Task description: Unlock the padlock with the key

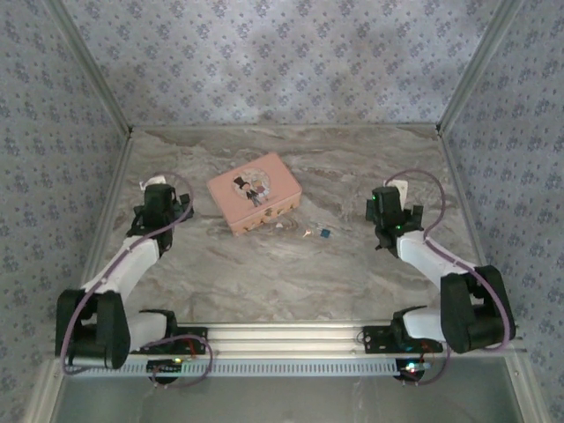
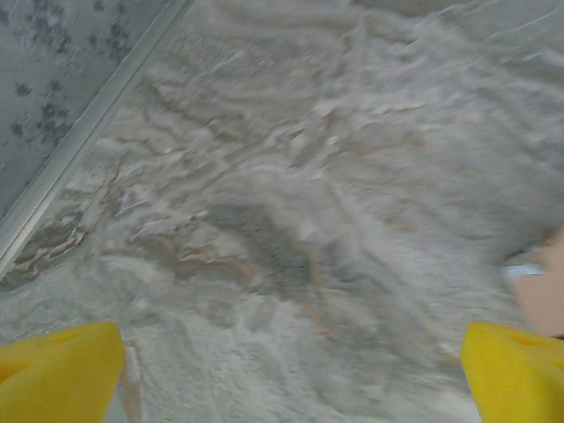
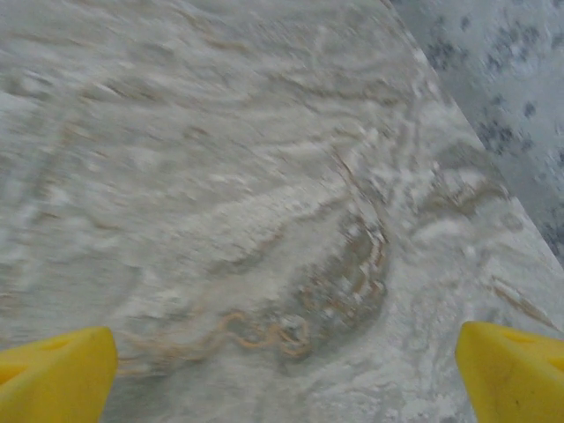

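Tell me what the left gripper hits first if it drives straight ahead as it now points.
The left gripper would probably meet the bare marble tabletop first; the pink tin sits right of that line. Depth is unclear.

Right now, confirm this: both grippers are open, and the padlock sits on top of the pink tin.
Not quite. The padlock lies on the table, right of the tin, not on top of it; the top view shows this. The left gripper and right gripper are open.

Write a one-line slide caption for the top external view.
Left pincer and right pincer stand open and empty either side of the pink tin and tiny blue padlock on the marbled table.
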Motion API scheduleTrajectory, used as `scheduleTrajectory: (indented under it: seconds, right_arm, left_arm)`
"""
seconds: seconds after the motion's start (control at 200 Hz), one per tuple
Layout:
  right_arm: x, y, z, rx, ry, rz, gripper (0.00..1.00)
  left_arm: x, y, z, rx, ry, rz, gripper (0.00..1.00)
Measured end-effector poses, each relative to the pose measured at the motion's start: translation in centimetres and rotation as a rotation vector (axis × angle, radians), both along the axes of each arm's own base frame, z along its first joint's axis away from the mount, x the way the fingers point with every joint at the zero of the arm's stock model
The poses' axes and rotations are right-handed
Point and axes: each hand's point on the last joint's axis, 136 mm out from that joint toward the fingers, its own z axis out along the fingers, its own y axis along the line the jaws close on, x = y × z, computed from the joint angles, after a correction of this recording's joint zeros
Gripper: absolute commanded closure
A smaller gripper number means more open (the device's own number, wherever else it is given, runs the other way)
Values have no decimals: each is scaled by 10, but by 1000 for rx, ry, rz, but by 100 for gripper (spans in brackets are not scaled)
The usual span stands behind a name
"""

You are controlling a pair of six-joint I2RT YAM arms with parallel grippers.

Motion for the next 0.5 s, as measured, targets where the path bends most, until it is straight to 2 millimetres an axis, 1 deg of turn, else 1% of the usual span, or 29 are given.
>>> scheduleTrajectory:
  seconds: [0.045, 0.11, 0.22, 0.3, 0.4, 0.43, 0.48, 0.5]
  right_arm:
    - [-1, -4, -7, -10, -18, -7, 0]
    - [1, -5, -13, -29, -46, 9, 0]
    - [5, -2, -14, -56, -122, 49, 0]
    - [5, 0, -15, -48, -174, 94, 0]
    - [10, -8, -19, -22, -219, 114, 0]
    - [12, -11, -23, -7, -217, 120, 0]
    - [16, -17, -28, 13, -220, 118, 0]
    - [17, -21, -29, 14, -220, 109, 0]
  left_arm:
    - [2, 6, -12, 16, 8, 13, 2]
    - [5, 12, -27, 31, 8, 23, 2]
    - [10, 15, -43, 50, -9, 17, 2]
    - [16, 13, -46, 65, -28, -2, 2]
    - [27, 11, -37, 71, -123, -34, 2]
    - [29, 11, -38, 70, -152, -44, 2]
    - [29, 10, -45, 73, -168, -57, 2]
    - [28, 10, -51, 74, -153, -61, 2]
